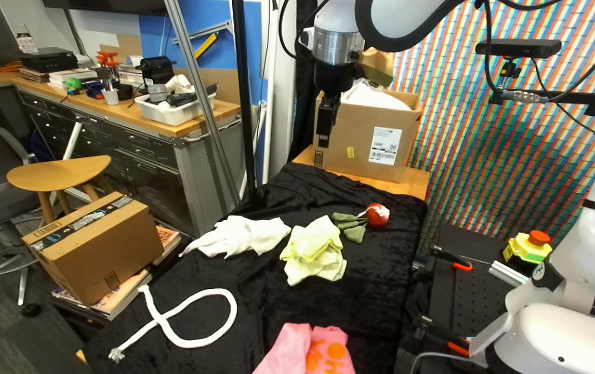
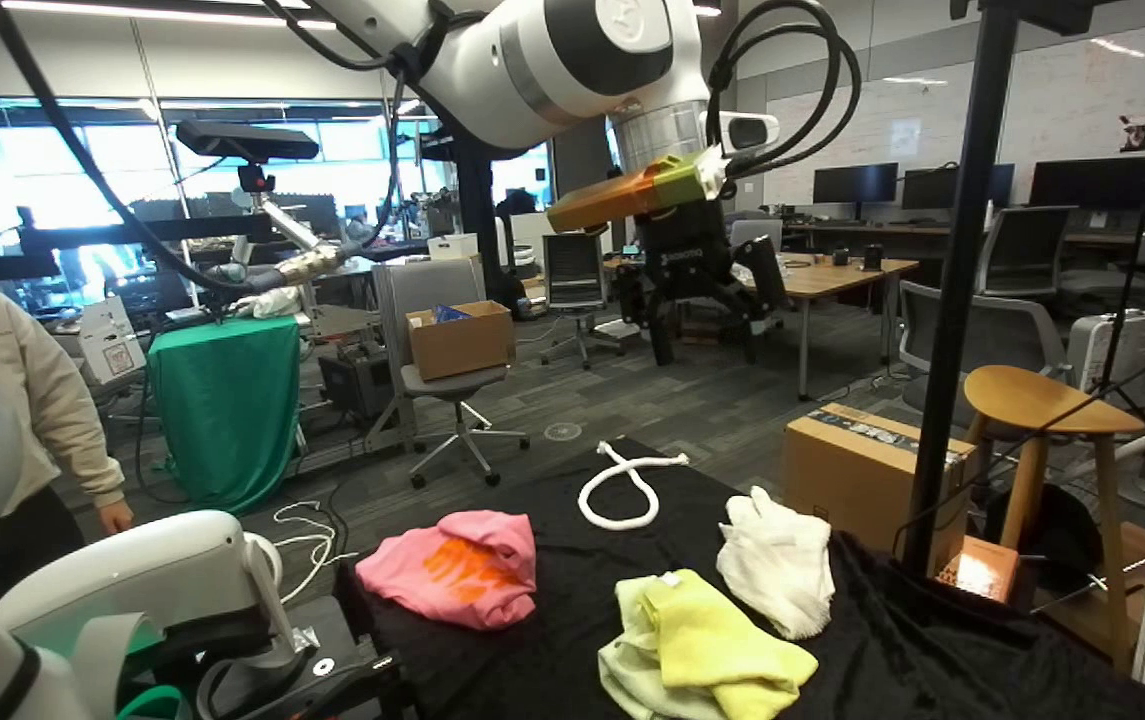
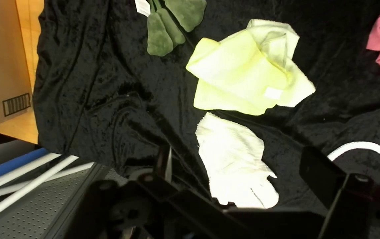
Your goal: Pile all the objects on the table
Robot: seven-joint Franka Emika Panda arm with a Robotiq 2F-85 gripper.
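I hold my empty gripper [image 3: 241, 167] high, jaws apart, piling seemingly hardly begun, and should next descend to pinch the white cloth [image 3: 234, 162] just beside the yellow cloth [image 3: 236, 76], which has the plush toy [image 3: 171, 26] near, the pink cloth [image 2: 462, 570] and rope [image 1: 161, 319] farther off.

Cover [image 1: 370, 291]: crushed velvety cloth, faint sheen
Rope [image 1: 160, 319]: matt fibre, frayed tip
Yellow cloth [image 1: 314, 249]: fuzzy, matt
White cloth [image 1: 245, 236]: rough, matt
Pink cloth [image 2: 462, 570]: smooth, matt
Stool [image 1: 58, 174]: smooth wood

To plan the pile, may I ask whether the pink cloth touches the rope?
No, black fabric shows between the pink cloth and the rope.
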